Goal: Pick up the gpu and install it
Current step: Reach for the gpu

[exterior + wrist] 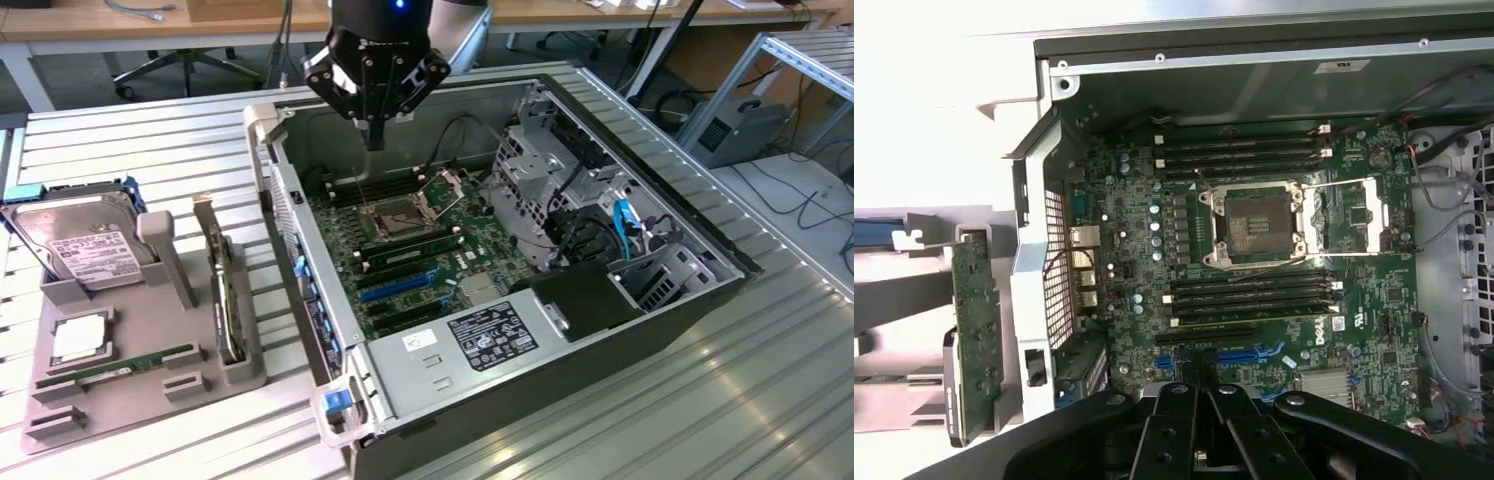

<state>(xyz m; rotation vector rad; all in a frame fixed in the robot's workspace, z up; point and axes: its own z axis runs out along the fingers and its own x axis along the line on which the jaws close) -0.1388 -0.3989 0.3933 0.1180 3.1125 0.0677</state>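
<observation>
Thin gpu (228,296), brownish board, upright on edge in grey holder (134,388)

gpu (220,285) (975,330): thin flat rectangular card with a brownish-green circuit board, small components visible on its face, and a silver metal bracket at one end. It stands upright on its long edge in a slot of the gray holder (134,385) on the desk (120,130). That puts it just beside the open PC case (561,400), on the exterior view's left, outside the case and not seated in any motherboard slot.
</observation>
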